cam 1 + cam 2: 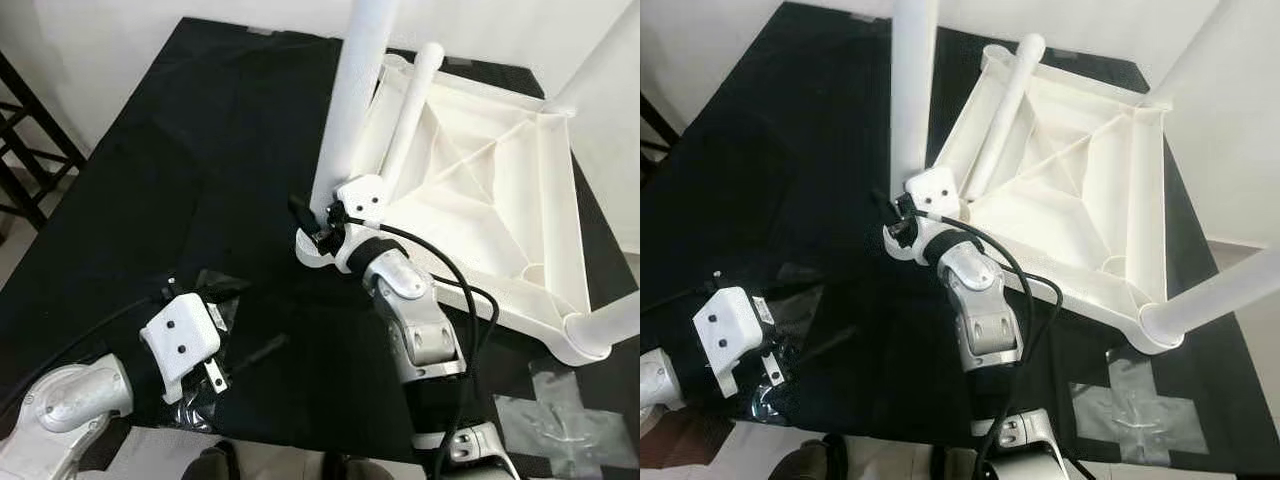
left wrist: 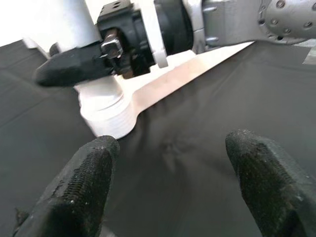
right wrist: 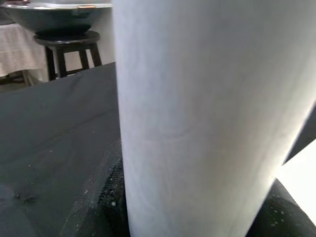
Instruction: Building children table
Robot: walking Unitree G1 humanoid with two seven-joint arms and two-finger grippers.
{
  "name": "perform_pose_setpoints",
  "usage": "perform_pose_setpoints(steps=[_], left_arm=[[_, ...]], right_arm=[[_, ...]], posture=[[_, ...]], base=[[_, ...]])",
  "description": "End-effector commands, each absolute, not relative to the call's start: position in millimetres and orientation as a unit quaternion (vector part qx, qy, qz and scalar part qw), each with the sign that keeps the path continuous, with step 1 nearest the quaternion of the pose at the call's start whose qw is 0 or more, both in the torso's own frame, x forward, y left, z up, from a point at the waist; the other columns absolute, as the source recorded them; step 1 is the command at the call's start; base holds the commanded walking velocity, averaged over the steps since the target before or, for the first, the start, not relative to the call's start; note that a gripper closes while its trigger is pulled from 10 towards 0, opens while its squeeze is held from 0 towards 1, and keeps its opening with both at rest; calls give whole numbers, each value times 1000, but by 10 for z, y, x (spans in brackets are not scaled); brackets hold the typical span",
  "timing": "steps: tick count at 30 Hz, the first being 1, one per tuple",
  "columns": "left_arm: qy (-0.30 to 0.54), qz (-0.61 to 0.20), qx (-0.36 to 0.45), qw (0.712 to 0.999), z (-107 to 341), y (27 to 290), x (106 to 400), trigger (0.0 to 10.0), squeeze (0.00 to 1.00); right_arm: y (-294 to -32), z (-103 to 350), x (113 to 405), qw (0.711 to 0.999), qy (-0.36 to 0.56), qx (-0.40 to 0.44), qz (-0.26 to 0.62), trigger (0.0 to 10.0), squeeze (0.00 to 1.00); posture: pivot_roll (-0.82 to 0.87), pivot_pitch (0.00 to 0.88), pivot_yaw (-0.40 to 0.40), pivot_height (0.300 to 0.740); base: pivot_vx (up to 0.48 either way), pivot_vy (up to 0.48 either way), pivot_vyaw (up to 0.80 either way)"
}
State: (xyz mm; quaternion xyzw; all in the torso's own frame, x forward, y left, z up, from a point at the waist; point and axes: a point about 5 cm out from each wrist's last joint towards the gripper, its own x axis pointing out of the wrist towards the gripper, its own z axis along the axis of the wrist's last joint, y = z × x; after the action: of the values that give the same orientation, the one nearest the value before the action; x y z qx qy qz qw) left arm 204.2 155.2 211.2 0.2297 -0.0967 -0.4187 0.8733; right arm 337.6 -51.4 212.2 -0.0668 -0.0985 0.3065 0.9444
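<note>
While the upturned white tabletop (image 1: 480, 190) lies on the black cloth (image 1: 180, 200), the right gripper (image 1: 318, 222) clamps the upright leg (image 1: 350, 100) at its near corner socket; the left gripper (image 2: 168, 197) hovers open, near, facing that socket

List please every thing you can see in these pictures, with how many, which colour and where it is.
Tabletop: one, white, upside down on the black cloth.
Table legs: three standing at the tabletop's corners, one more lying loose across its underside, white.
Cloth: one, black, spread over the work table.
Tape cross: one, grey, on the cloth at the near right.
Clear plastic bag: one, on the cloth by the left gripper.
Stool: one, dark, beyond the cloth.
Left gripper: open, low over the cloth.
Right gripper: closed on the nearest leg at its base.
</note>
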Motion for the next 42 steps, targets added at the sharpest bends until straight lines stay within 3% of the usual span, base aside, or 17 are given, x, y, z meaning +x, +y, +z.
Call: perform_pose_setpoints(steps=[1, 3, 4, 10, 11, 13, 14, 15, 18, 19, 20, 27, 30, 31, 38, 39, 42], left_arm=[[-93, -430, 223, 870, 2074, 1517, 2014, 10000, 0], [-93, -430, 223, 870, 2074, 1517, 2014, 10000, 0], [-94, -428, 226, 870, 2084, 1532, 2020, 10000, 0], [-95, -429, 225, 870, 2085, 1520, 2026, 10000, 0], [-95, -429, 225, 869, 2084, 1514, 2028, 10000, 0], [-96, -430, 225, 869, 2084, 1509, 2030, 10000, 0], [-96, -430, 225, 869, 2086, 1505, 2032, 10000, 0], [-96, -430, 225, 869, 2086, 1505, 2032, 10000, 0], [-98, -427, 227, 870, 2100, 1509, 2035, 10000, 0], [-98, -427, 227, 870, 2100, 1509, 2035, 10000, 0], [-98, -426, 227, 870, 2104, 1509, 2034, 10000, 0], [-98, -426, 227, 870, 2103, 1507, 2030, 10000, 0], [-97, -426, 228, 870, 2104, 1515, 2019, 10000, 0], [-96, -425, 228, 871, 2107, 1519, 2013, 10000, 0], [-95, -424, 227, 872, 2109, 1526, 2003, 10000, 0], [-95, -424, 227, 872, 2104, 1521, 2005, 10000, 0], [-95, -425, 226, 872, 2103, 1519, 2005, 10000, 0]], right_arm=[[-437, 1802, 3380, 942, -12, -89, 325, 10000, 0], [-437, 1802, 3380, 942, -12, -89, 325, 10000, 0], [-336, 1972, 3350, 915, -26, -68, 396, 10000, 1000], [-274, 2252, 3308, 869, -78, -73, 482, 10000, 1000], [-271, 2308, 3304, 846, -89, -88, 518, 10000, 98], [-271, 2337, 3302, 829, -93, -98, 543, 10000, 98], [-279, 2341, 3268, 791, -94, -131, 590, 10000, 0], [-279, 2341, 3268, 791, -94, -131, 590, 10000, 0], [-326, 2401, 3276, 701, -84, -176, 686, 10000, 0], [-326, 2401, 3276, 701, -84, -176, 686, 10000, 0], [-333, 2449, 3334, 683, -77, -175, 705, 10000, 0], [-331, 2469, 3375, 672, -69, -170, 717, 10000, 0], [-307, 2513, 3419, 654, -66, -161, 736, 9922, 0], [-296, 2531, 3439, 646, -63, -157, 744, 0, 0], [-328, 2524, 3476, 629, -56, -152, 760, 0, 0], [-399, 2473, 3498, 646, -55, -150, 746, 0, 0], [-427, 2455, 3507, 655, -55, -150, 739, 0, 0]], posture=[[101, 278, -141, 740], [101, 278, -141, 740], [103, 278, -137, 740], [103, 277, -139, 740], [105, 276, -141, 740], [105, 276, -141, 740], [113, 276, -142, 740], [113, 276, -142, 740], [122, 276, -144, 740], [122, 276, -144, 740], [127, 278, -146, 740], [131, 279, -148, 740], [140, 288, -147, 740], [143, 293, -150, 740], [138, 297, -152, 740], [136, 297, -152, 740], [136, 297, -152, 740]], base=[[0, 0, 0], [0, 0, 0], [0, 0, 0], [0, 0, 0], [0, 0, 0], [0, 0, 0], [0, 0, 0], [0, 0, 0], [0, 0, 0], [0, 0, 0], [0, 0, 0], [0, 0, 0], [0, 0, 0], [0, 0, 0], [0, 0, 0], [0, 0, 0], [0, 0, 0]])
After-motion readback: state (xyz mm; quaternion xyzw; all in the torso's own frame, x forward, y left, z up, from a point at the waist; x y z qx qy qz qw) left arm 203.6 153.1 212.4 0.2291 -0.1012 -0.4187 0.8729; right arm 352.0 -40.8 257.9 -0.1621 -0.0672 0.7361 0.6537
